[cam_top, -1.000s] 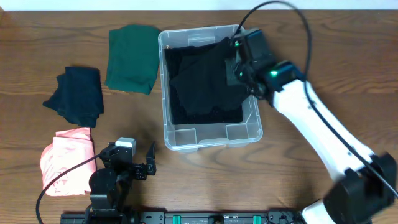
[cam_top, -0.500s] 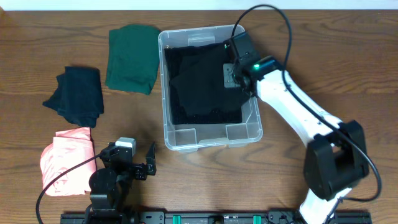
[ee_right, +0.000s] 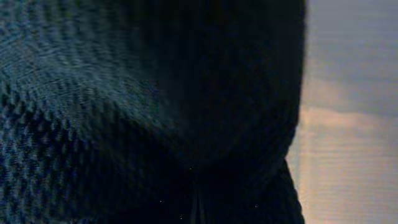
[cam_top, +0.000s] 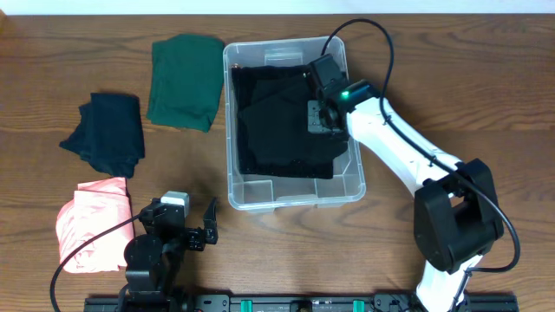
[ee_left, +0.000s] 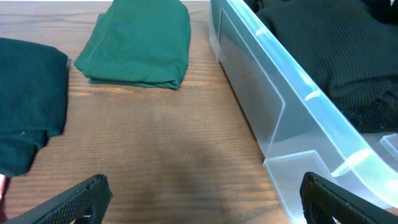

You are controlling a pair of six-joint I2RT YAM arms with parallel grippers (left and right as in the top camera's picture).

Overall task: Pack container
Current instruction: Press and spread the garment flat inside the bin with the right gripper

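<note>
Currently: clear bin [cam_top: 295, 201] mid-worktop [cam_top: 434, 52], black knit [cam_top: 277, 121] inside.
Right claw [cam_top: 321, 91] down in the bin, pinching the knit; left claw [cam_top: 192, 221] spread wide, near the bin's front corner.

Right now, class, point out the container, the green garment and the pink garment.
container [cam_top: 295, 192], overhead view, bare front end
green garment [cam_top: 184, 82], overhead view, its middle
pink garment [cam_top: 91, 212], overhead view, its middle

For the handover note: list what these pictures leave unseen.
- Right gripper: fingers hidden under its own wrist overhead; right wrist view is filled by blurred black garment.
- Container base: overhead, mostly covered by the garment.
- Navy garment: left wrist view, cut off by the left edge.
</note>
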